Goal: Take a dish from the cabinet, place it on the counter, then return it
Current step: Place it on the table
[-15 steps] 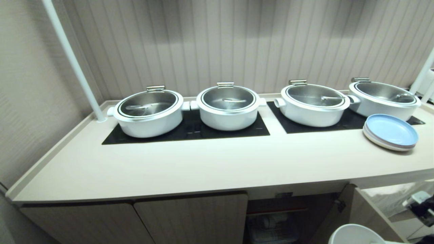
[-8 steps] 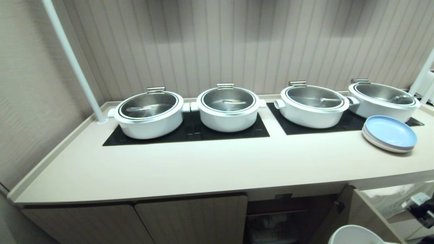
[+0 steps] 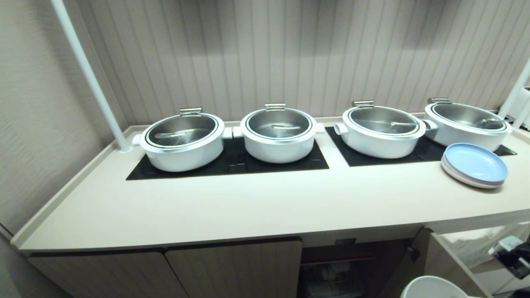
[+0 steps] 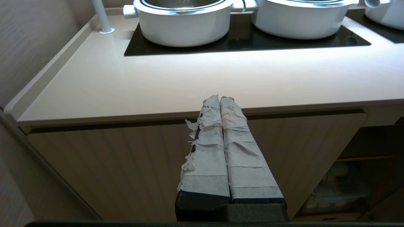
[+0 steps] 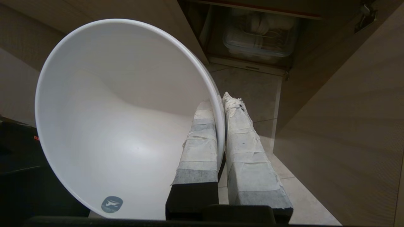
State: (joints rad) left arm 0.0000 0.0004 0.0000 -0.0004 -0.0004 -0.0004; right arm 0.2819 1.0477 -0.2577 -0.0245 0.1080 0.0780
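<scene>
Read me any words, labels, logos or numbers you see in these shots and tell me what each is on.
No text reads clearly anywhere.
Bowl, gripped at the rim by the right hand: a small grey-blue round sticker with a white emblem, no readable words.
Cabinet: a small dark label under the counter edge, lettering too small to read.

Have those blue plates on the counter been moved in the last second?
No. The blue plates sit just as close to the rightmost pot; the whole head view slid down together, so the camera moved.
</scene>
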